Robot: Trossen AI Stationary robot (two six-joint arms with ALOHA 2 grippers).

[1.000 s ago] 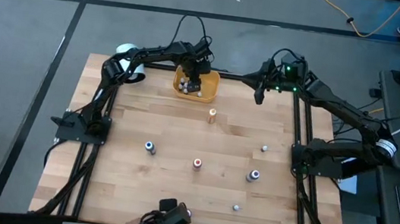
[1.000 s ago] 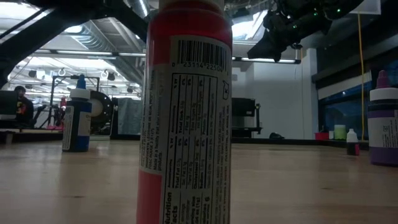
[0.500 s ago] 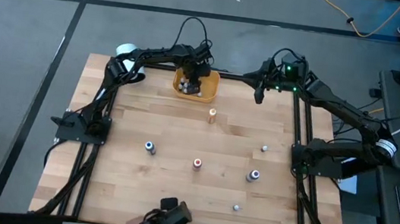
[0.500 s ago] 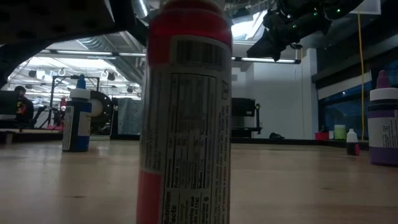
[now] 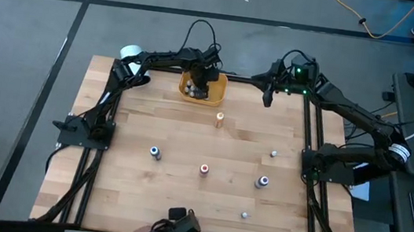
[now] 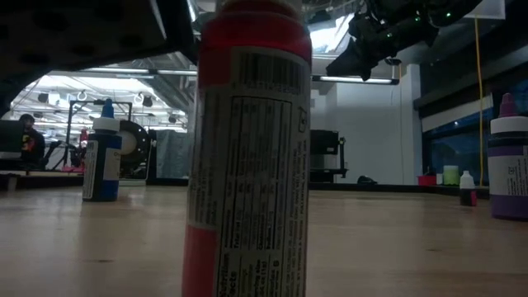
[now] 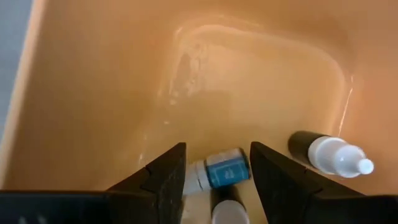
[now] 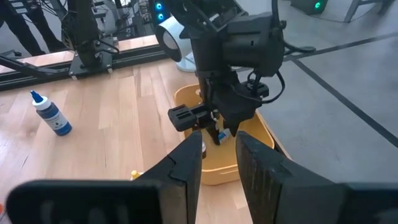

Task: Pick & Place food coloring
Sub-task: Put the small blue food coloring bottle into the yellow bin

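While the left gripper [image 5: 199, 86] hangs inside the yellow-orange bin [image 5: 219, 90] at the table's far edge, high view shows small bottles bunched in the bin's left part, right by the fingers. Six more food coloring bottles stand loose on the table [image 5: 118, 192] on the near side of the bin: orange-capped one [image 5: 219, 118] closest to it, then a white-capped one [image 5: 273, 153], blue [image 5: 154, 152], red [image 5: 204, 169], purple [image 5: 261, 182], and a pale one [image 5: 245, 214] farthest off. Right gripper [image 5: 267, 100] waits to the right of the bin, above the table's far edge. Vs 1 s ago: left arm's wrist has shifted slightly over the bin; loose bottles unchanged.

Low view: the red bottle [image 6: 247, 157] fills the foreground, blue one [image 6: 101, 157] left of it, purple one [image 6: 507, 161] at right edge; bin not visible here. Red bottle's label hasn't turned vs 1 s ago.

Left wrist view: fingers [image 7: 163, 177] part open, empty, w/ a blue-labelled bottle [image 7: 217, 173] lying on the bin floor between the tips. A white-capped bottle [image 7: 329, 152] lies just beside, outside the fingers; another white cap [image 7: 229, 213] pokes in below.

Right wrist view: own fingers [image 8: 186, 165] stand moderately apart, nothing between them; left gripper [image 8: 217, 134] seen dipping into the bin [image 8: 264, 140], a bottle just beneath it. Another blue bottle [image 8: 50, 115] stands well away from the bin.
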